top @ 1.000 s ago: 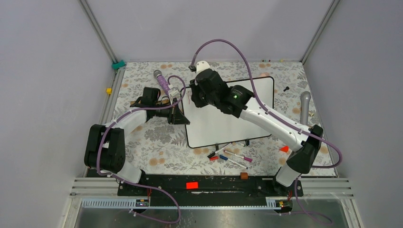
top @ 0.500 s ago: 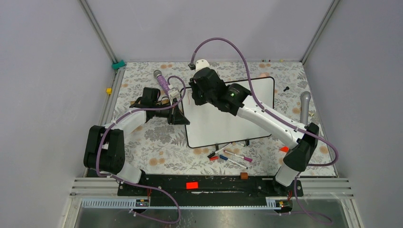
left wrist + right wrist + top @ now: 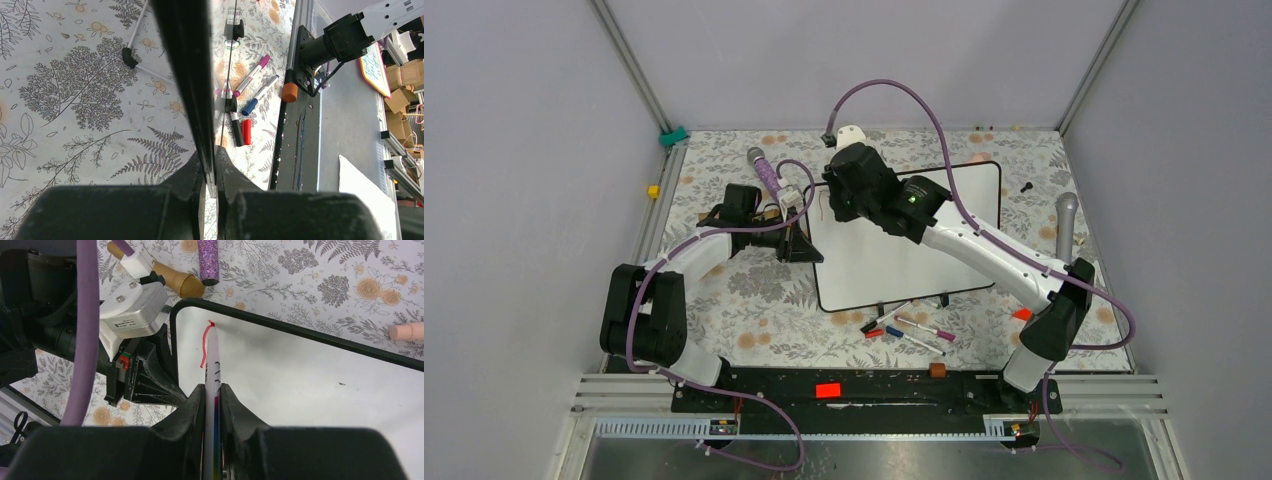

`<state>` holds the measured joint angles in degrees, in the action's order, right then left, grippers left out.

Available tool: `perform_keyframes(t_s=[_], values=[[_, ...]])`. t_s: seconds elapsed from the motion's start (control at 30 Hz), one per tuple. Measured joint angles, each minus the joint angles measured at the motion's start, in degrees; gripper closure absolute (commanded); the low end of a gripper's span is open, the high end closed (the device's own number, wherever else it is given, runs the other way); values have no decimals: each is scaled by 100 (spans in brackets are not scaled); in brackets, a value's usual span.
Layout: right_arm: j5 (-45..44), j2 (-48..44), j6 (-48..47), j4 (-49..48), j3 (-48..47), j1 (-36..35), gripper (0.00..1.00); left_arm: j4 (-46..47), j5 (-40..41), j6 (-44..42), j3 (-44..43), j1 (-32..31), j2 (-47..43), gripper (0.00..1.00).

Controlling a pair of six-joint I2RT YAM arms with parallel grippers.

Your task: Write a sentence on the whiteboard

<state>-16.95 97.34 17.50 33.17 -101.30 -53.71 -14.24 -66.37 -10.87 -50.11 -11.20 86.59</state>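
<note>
The whiteboard [image 3: 894, 255] stands tilted on the floral tablecloth, its black-rimmed left edge [image 3: 185, 65] pinched between the fingers of my left gripper [image 3: 210, 157], which is shut on it. My right gripper [image 3: 213, 389] is shut on a white marker [image 3: 212, 365] with a rainbow stripe. The marker's red tip touches the board near its far left corner. Of the sentence, one curved red stroke [image 3: 204, 347] shows there. From above, the right gripper [image 3: 829, 205] hangs over that corner and the left gripper [image 3: 802, 240] sits just left of the board.
Several loose markers [image 3: 914, 330] and a red cap [image 3: 874, 333] lie in front of the board. A purple microphone [image 3: 764, 170] lies behind the left arm and a grey one [image 3: 1065, 225] lies at the right. A brown block [image 3: 938, 370] sits on the front rail.
My right wrist has edged slightly toward the far left with the marker on the board. The left arm and the board have not moved.
</note>
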Motion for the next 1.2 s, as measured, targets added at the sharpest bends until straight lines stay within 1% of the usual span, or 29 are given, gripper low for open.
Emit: perform_keyframes(t_s=[0.3, 0.7, 1.2], values=[[-125, -2, 79, 138, 15, 4, 100, -9, 22, 44, 0, 0, 0, 100], [-153, -131, 203, 170, 332, 11, 100, -24, 63, 90, 0, 2, 0, 100], [361, -116, 249, 166, 354, 52, 100, -33, 61, 57, 0, 2, -28, 100]])
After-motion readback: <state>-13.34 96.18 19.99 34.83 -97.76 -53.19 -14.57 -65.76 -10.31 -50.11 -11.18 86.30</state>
